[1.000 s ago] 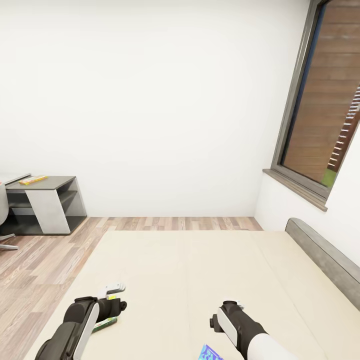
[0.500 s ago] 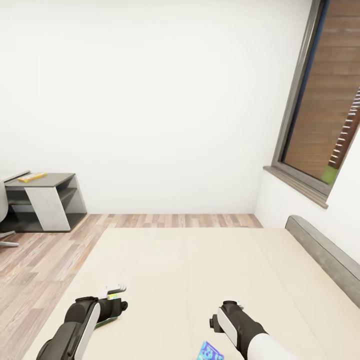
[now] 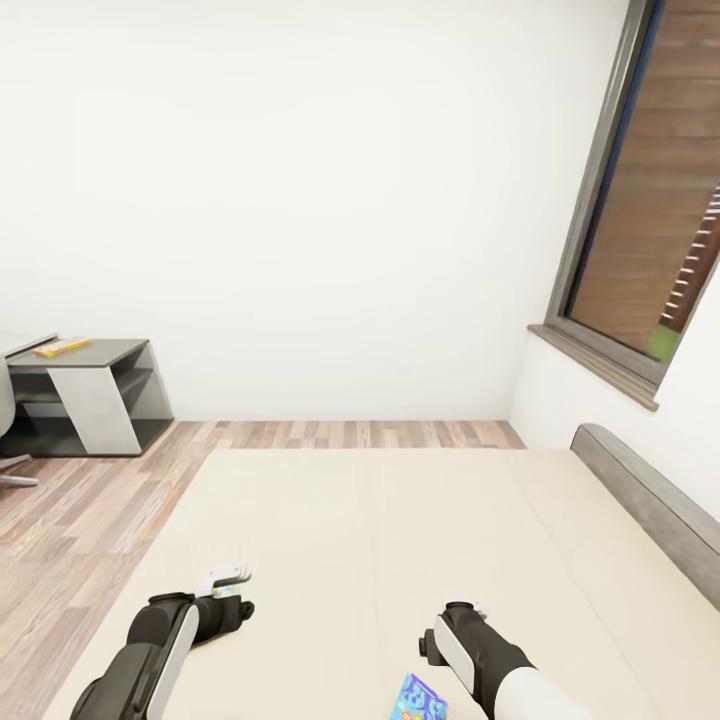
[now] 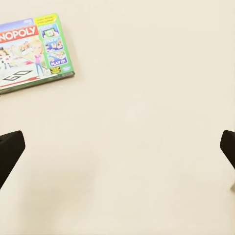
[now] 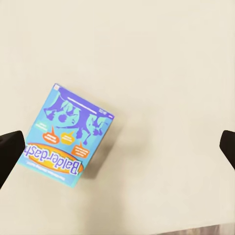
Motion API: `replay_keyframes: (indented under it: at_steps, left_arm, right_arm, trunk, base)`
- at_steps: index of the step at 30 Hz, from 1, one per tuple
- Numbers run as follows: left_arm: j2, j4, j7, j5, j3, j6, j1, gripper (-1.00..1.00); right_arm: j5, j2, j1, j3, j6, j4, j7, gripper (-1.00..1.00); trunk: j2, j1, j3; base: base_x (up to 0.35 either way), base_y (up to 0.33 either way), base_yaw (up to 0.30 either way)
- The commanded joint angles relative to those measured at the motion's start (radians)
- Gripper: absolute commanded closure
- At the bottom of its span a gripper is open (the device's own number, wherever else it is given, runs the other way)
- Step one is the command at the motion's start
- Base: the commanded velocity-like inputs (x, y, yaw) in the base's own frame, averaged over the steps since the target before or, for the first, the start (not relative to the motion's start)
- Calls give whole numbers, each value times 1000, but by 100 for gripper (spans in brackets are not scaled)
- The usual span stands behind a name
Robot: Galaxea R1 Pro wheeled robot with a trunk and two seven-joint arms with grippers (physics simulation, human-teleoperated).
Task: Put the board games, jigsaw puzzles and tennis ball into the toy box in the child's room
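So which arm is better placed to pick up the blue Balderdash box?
Probably the right. The Balderdash box lies on the bed beside the right gripper, whose open fingers nearly frame it; the left gripper faces the Monopoly box.

The pale board game (image 4: 33, 51) reads "MONOPOLY", its first two letters cropped; the blue board game (image 5: 66, 135) seemingly reads "Balderdash"

White wall (image 3: 300, 200) ahead. Grey-framed window (image 3: 650, 220) at right, brown slats behind glass, grey sill (image 3: 595, 365) below. Wood-plank floor (image 3: 90, 500) at left. Chair base (image 3: 12, 475) at far left edge.
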State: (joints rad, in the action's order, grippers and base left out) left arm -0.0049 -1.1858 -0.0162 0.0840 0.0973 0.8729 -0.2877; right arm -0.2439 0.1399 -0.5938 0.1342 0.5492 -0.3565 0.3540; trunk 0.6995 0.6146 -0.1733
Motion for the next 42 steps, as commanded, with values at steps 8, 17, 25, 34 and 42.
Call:
replay_keyframes:
  at_steps: [8,17,25,34,42]
  left_arm:
    - [-6,-3,-3,7,-2,-2,-1,-100]
    - [-9,1,-4,3,-7,-8,-1,-100]
    - [-10,3,-1,5,-8,-9,-1,-100]
    - [-11,4,-1,5,-11,-9,-1,-100]
    - [-10,5,0,4,-13,-9,-1,-100]
  right_arm:
    - [-10,0,0,9,5,-1,8,-100]
    - [-9,-1,0,9,3,-1,8,-100]
    - [-9,-2,0,10,0,0,8,-100]
    - [-9,-2,0,10,-1,1,8,-100]
    - [-8,-2,0,11,-3,1,8,-100]
  trunk:
    - [1,0,-15]
    - [-27,-15,-17]
    - [-83,-46,-6]
    - [-146,-80,8]
    - [-202,-111,19]
  base:
    - [0,0,0]
    - [0,0,0]
    - [0,0,0]
    - [0,0,0]
    - [0,0,0]
